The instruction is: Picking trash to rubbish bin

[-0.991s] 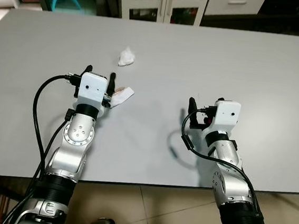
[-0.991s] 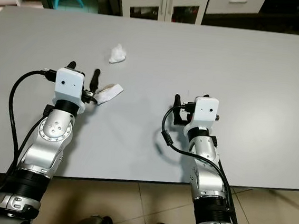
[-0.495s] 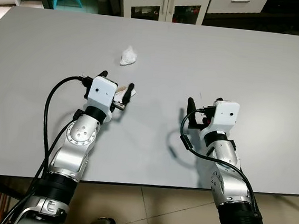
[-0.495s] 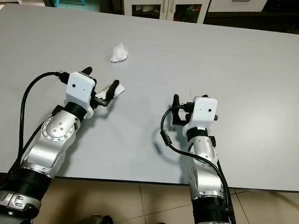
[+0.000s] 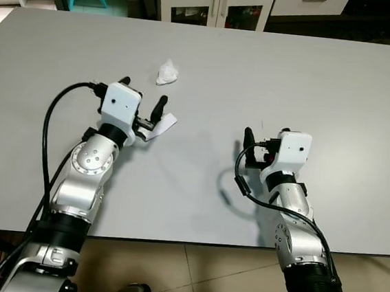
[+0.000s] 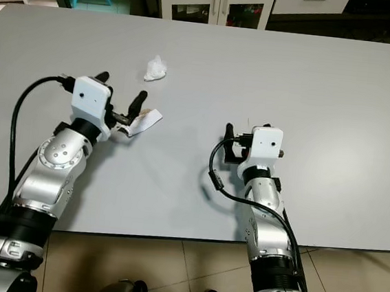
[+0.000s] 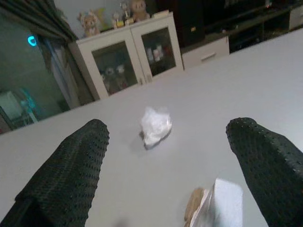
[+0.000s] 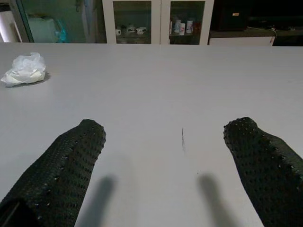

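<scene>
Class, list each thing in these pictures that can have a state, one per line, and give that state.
Left claw: open, fingers above the table near the flat wrapper.
Right claw: open, holding nothing, low over the table.
Flat wrapper: lying on the table, not gripped.
Crumpled tissue: balled up, resting on the table beyond the wrapper.
Cabinet doors: closed.

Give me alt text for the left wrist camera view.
The left gripper is open above a grey table, with a flat scrap of paper below its fingers. A crumpled white tissue lies farther ahead, before white cabinets.
</scene>
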Tool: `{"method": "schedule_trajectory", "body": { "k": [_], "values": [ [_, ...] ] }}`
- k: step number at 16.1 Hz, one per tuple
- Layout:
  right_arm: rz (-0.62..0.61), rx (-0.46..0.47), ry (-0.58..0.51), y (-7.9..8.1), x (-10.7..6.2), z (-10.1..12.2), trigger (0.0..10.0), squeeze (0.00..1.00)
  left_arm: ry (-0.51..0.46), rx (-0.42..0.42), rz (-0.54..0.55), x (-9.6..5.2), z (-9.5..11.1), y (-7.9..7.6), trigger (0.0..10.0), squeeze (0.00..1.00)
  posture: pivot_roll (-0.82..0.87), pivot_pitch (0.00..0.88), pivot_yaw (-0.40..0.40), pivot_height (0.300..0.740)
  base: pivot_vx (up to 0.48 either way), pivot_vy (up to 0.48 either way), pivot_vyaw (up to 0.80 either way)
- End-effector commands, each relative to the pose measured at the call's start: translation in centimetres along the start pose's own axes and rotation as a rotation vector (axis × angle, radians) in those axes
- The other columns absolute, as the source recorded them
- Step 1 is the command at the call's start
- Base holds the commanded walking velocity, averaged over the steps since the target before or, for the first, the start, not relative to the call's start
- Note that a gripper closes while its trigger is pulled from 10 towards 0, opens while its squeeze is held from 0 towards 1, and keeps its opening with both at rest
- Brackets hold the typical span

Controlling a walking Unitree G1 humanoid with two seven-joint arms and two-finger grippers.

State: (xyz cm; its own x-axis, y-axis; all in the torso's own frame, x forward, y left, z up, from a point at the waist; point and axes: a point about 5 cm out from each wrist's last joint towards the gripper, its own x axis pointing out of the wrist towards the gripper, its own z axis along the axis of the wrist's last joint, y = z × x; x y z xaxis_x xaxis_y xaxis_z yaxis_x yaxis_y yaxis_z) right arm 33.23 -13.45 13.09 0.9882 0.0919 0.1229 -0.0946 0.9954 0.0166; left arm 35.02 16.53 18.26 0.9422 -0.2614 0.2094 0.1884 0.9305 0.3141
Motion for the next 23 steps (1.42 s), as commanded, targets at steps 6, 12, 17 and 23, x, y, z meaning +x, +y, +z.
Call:
{"method": "schedule_trajectory", "body": {
  "k": [6,12,17,23],
  "values": [
    [0.001,0.002,0.025,0.0,-0.1,-0.5,10.0,0.0,0.084,-0.086,-0.066,0.4,-2.0,0.6,10.0,0.0,0.02,0.162,0.003,0.74,0.0,0.0,0.0],
    [0.006,0.007,0.02,0.2,-0.1,-0.4,10.0,0.0,0.141,-0.038,-0.217,1.3,-2.8,0.4,10.0,0.0,0.01,0.158,0.006,0.74,0.0,0.0,0.0],
    [0.008,0.009,0.018,0.3,0.0,-0.4,10.0,0.0,0.172,0.049,-0.294,1.7,-3.0,0.0,10.0,0.0,0.0,0.156,0.01,0.74,0.0,0.0,0.0],
    [0.011,0.012,0.018,0.5,0.0,-0.4,10.0,0.0,0.199,0.128,-0.319,1.8,-3.4,-0.6,10.0,0.0,0.0,0.147,0.015,0.74,0.0,0.0,0.0]
  ]
}}
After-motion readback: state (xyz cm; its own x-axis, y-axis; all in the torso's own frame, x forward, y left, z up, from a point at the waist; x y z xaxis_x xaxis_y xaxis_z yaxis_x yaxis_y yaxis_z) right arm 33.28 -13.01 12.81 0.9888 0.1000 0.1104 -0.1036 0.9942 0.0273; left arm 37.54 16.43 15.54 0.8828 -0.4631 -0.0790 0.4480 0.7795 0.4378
